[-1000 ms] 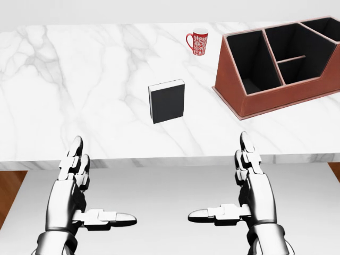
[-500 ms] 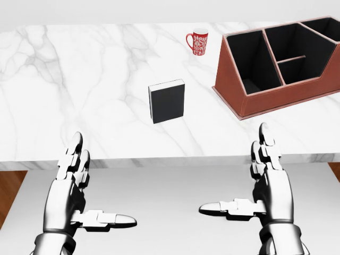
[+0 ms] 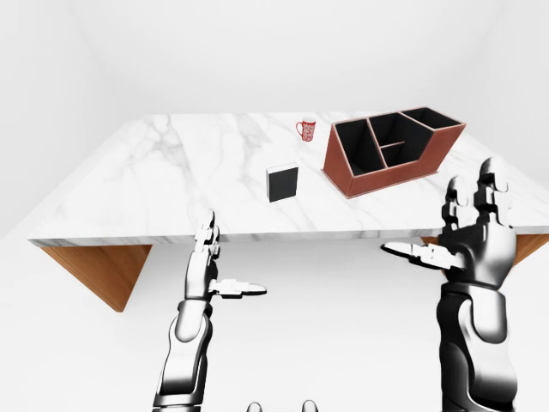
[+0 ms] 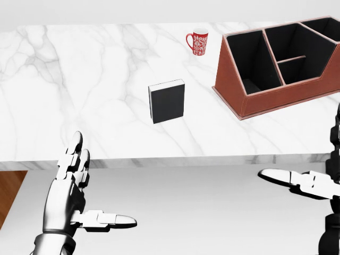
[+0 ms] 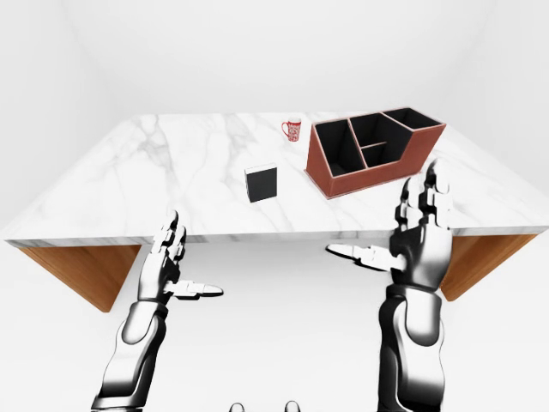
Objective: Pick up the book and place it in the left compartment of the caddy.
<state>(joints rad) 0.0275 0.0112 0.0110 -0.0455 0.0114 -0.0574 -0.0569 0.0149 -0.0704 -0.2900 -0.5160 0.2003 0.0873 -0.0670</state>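
Note:
A black book [image 4: 167,101] stands upright near the middle of the white marble table [image 4: 79,79]. To its right sits the brown caddy [image 4: 276,93] with black compartments; its left compartment [image 4: 251,61] holds nothing. My left hand [image 4: 105,179] hovers open below the table's near edge, to the lower left of the book. In the right-eye view my right hand [image 5: 388,225] is raised and open just short of the table edge, below the caddy. Neither hand touches anything.
A red patterned mug [image 4: 198,41] stands above the book, to the left of the caddy. The table rests on wooden supports [image 3: 94,270]. White floor lies between me and the table edge.
My right hand has moved up and to the right, now half out of the head view's right edge. The left hand, book and caddy have stayed put.

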